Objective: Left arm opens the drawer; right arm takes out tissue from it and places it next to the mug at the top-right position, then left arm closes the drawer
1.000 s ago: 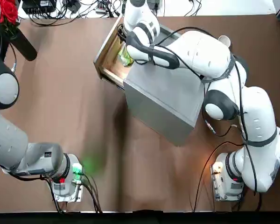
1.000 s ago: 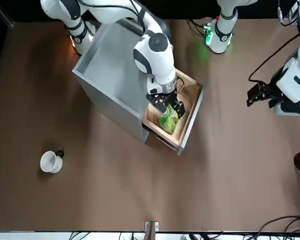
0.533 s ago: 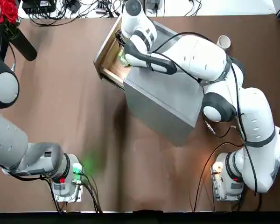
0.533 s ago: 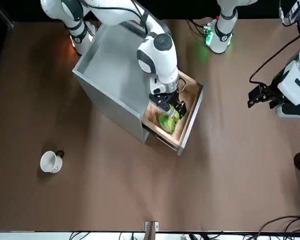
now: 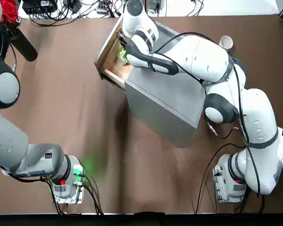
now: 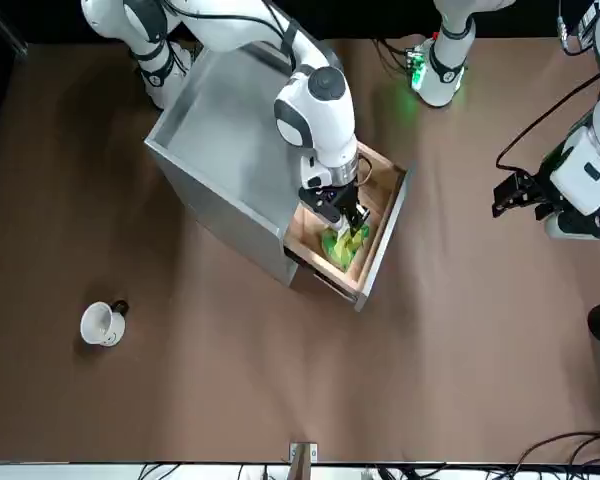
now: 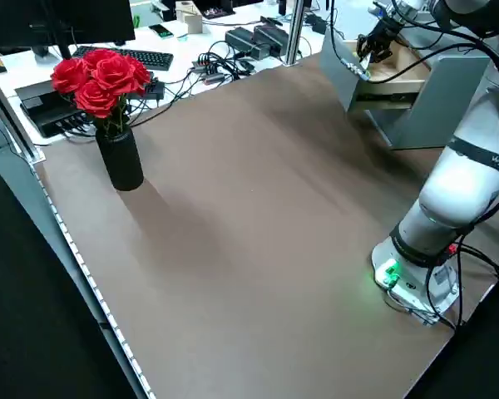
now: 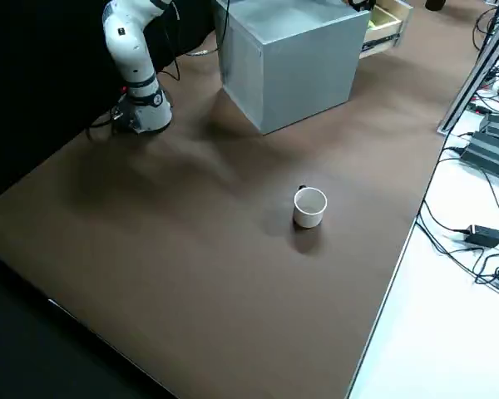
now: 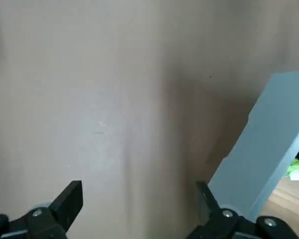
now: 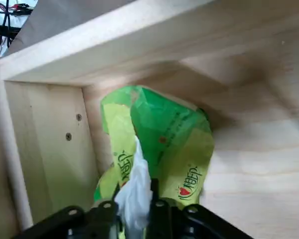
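Observation:
The grey cabinet [image 5: 167,99] stands at the back of the table with its drawer [image 6: 378,236] pulled out. Inside lies the yellow-green and white tissue [image 10: 164,134] [image 6: 345,244]. My right gripper [image 10: 134,204] [image 6: 342,214] reaches down into the drawer and is shut on the white top fold of the tissue. My left gripper [image 9: 139,194] [image 6: 515,190] hangs open over bare table on the drawer's side of the cabinet, holding nothing. The white mug [image 5: 226,42] [image 8: 309,206] stands alone at the table's top-right corner, well away from the cabinet.
A black vase of red roses [image 7: 121,158] stands near the table's far left edge. Cables and power bricks [image 5: 61,7] lie beyond the back edge. Bare brown tabletop [image 8: 233,249] spreads around the mug.
The right gripper has sunk a little deeper into the drawer and its fingers have gone from open around the tissue to shut on it. The left arm has barely moved.

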Motion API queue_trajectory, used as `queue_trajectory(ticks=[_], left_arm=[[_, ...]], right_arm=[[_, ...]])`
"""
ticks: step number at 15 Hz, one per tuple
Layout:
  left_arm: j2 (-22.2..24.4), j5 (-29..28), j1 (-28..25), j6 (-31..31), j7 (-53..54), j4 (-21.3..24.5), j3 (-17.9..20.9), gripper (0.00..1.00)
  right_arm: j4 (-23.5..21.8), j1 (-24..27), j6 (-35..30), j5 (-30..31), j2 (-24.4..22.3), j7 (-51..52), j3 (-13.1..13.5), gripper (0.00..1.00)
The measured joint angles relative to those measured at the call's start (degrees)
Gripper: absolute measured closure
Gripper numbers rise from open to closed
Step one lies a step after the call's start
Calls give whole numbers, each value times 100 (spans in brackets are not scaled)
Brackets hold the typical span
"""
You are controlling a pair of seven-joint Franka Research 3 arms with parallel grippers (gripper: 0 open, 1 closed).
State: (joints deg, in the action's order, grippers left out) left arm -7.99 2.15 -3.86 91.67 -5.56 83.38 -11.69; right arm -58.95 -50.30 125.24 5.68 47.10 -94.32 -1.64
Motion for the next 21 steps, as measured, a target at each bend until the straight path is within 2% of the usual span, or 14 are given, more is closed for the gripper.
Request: queue_trajectory(ticks=[2, 3, 10, 13, 16, 17, 21], left_arm=[[-1, 0, 10, 0, 10, 4, -6, 0], [-2, 0, 10, 0, 29, 7, -6, 0], [-108, 0, -3, -10, 77, 39, 2, 0], [-121, 0, -60, -24, 38, 63, 8, 0], [-147, 187, -381, -144, 31, 88, 15, 0], [-186, 271, -496, -193, 31, 92, 19, 17], [-317, 280, -464, -209, -409, 107, 4, 56]], right_arm=[[18, 10, -1, 0, 0, 0, 11, 94], [32, 27, -12, 0, -3, 0, 18, 98], [196, 375, -99, -44, -150, 0, -12, 98], [226, 542, -250, -328, -383, 6, -37, 98], [227, 663, -302, -822, -577, 12, -45, 98], [235, 690, -302, -970, -689, 12, -49, 98], [251, 813, -458, -1163, -1069, 36, -52, 98]])
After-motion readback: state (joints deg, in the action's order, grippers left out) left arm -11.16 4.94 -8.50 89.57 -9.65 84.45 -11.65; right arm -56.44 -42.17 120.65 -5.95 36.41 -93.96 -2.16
